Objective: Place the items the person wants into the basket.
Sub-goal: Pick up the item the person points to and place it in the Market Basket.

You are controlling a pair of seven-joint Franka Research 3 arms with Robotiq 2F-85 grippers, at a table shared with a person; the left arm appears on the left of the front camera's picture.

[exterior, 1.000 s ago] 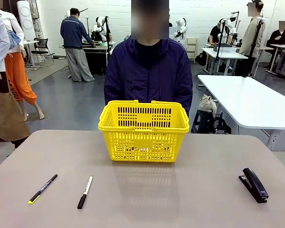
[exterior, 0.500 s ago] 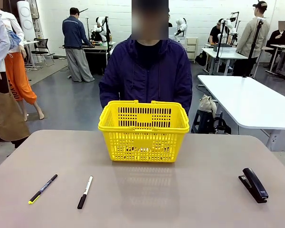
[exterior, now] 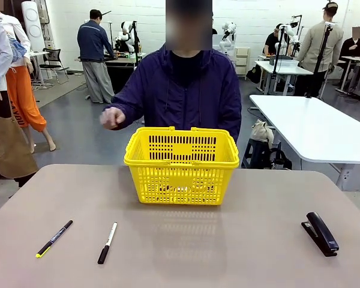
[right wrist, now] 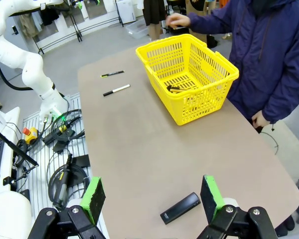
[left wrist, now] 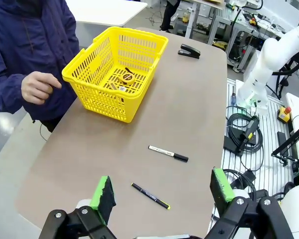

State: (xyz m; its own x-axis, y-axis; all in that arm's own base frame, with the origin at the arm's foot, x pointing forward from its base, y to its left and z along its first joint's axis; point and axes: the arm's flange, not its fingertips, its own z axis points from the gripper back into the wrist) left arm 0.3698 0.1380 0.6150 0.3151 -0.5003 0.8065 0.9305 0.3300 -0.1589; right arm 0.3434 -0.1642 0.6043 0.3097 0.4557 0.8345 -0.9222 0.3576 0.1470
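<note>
Inside the basket (left wrist: 102,99), the left wrist view bared a tape measure (left wrist: 125,77) lattice-screened from the front; left gripper (left wrist: 162,188) and right gripper (right wrist: 153,195) gaped empty.

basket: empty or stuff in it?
Not empty. Through the open top of the basket, the left wrist view shows the tape measure and what looks like the utility knife lying on its floor.

The basket (exterior: 181,183) stood at the far middle of the table (exterior: 228,246), the person (exterior: 186,90) right behind it, one hand (exterior: 112,117) raised off its left side. A tape measure (left wrist: 125,77) and a knife (left wrist: 115,86) lay inside it. At front left lay a marker (exterior: 54,238), a pen (exterior: 107,242) to its right; a stapler (exterior: 320,233) lay at front right.
</note>
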